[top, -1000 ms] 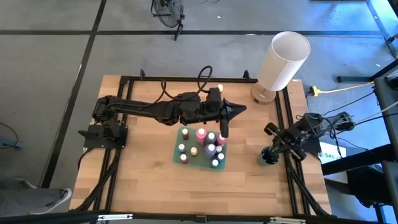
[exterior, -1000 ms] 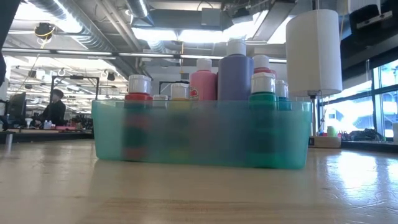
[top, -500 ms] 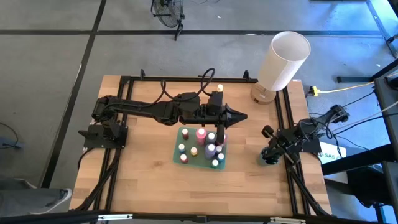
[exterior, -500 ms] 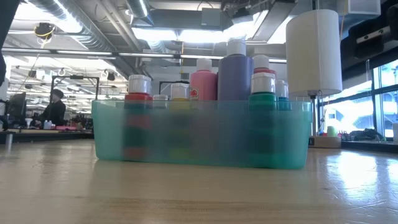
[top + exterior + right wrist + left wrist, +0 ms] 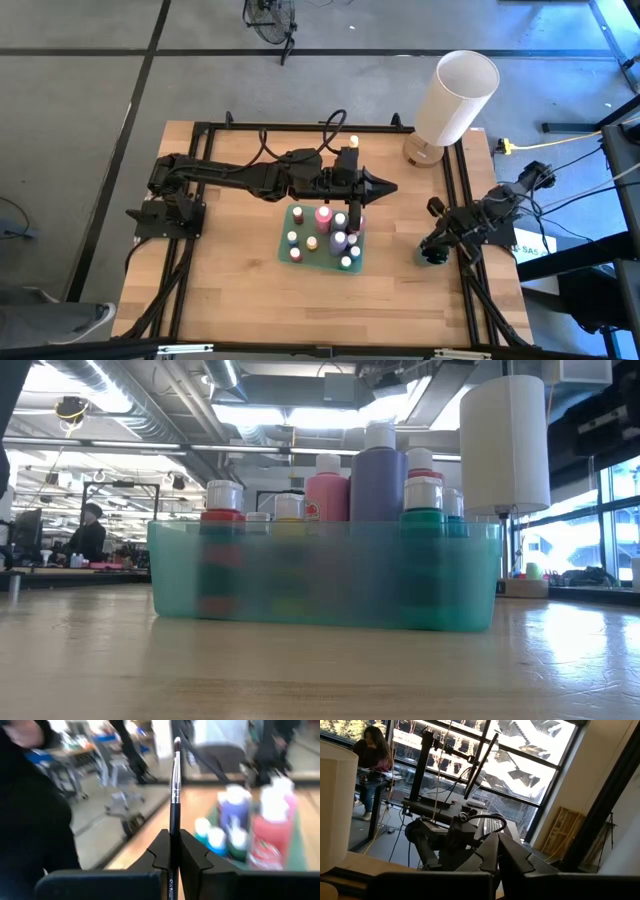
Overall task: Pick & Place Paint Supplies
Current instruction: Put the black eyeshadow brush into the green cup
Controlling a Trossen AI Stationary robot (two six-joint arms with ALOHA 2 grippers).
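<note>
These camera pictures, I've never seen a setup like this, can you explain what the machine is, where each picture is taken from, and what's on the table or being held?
It is a robot with two dark arms working at a wooden table. One picture looks straight down from above, one looks level across the tabletop, and two come from cameras on the arms' wrists. In the middle sits a green tray holding small paint bottles, seen close up in the low view. A tall white cylinder stands at the far right corner. The left gripper, shut and empty, hovers at the tray's far edge. The right gripper, over the table's right edge beside a dark cup, is shut on a thin brush, shown clearly in its wrist view.
</note>
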